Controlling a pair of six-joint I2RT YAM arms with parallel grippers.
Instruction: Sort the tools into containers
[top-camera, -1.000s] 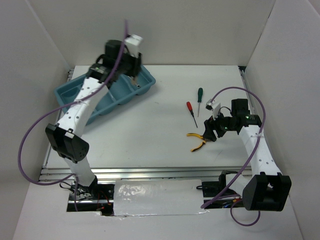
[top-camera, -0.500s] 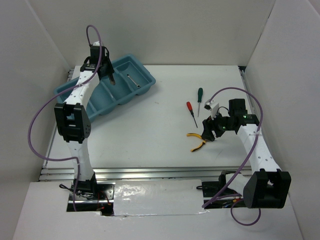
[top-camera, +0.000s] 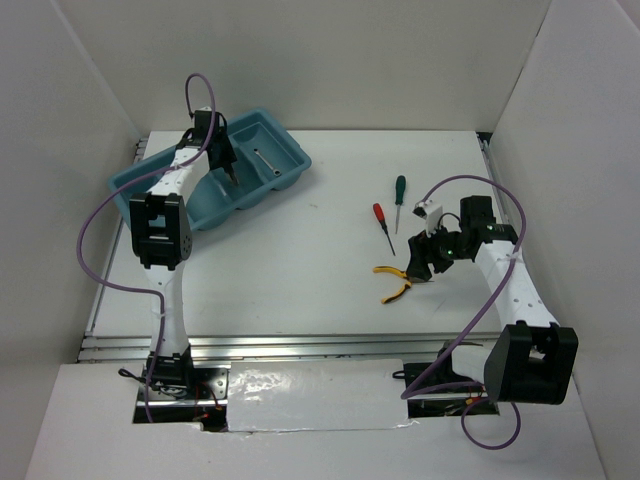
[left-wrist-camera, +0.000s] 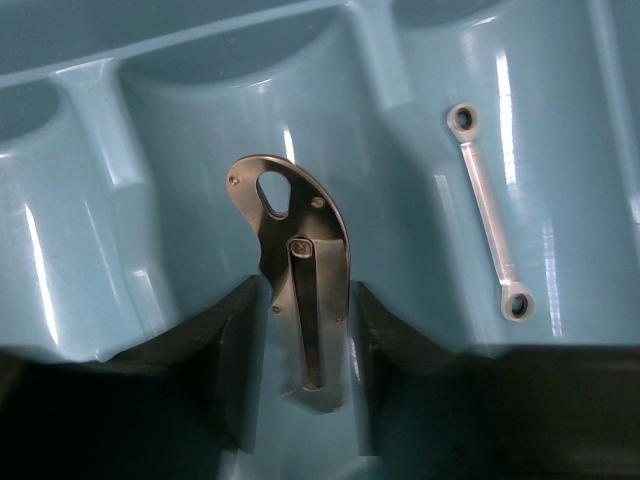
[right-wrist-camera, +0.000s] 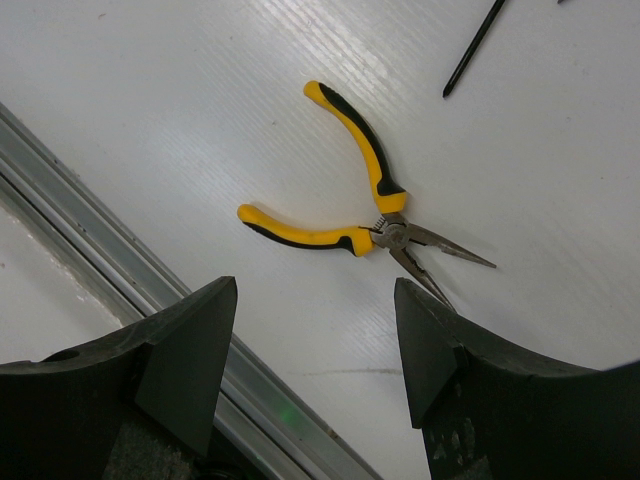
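Note:
The light blue tray (top-camera: 292, 152) lies at the far left. My left gripper (top-camera: 229, 168) reaches down into one of its middle compartments. In the left wrist view my left gripper (left-wrist-camera: 305, 290) is half open around the grey folding knife (left-wrist-camera: 300, 240), low over the tray floor (left-wrist-camera: 100, 110). The thin silver rod (left-wrist-camera: 488, 225) lies in the compartment to the right and also shows in the top view (top-camera: 263, 157). The yellow-handled pliers (top-camera: 395, 281) lie on the table. My right gripper (top-camera: 420, 265) is open and empty just right of them. The pliers (right-wrist-camera: 385, 232) lie ahead of my right gripper (right-wrist-camera: 315, 295). The green-handled screwdriver (top-camera: 400, 190) and the red-handled screwdriver (top-camera: 379, 213) lie beyond.
An aluminium rail (top-camera: 300, 345) runs along the table's near edge and shows close to the right fingers (right-wrist-camera: 110, 200). White walls enclose the table on three sides. Purple cables loop from both arms. A dark screwdriver shaft (right-wrist-camera: 475, 45) lies beyond the pliers.
My left arm has folded back and its gripper has come from high over the tray's far end down into a middle compartment. My right gripper has barely moved.

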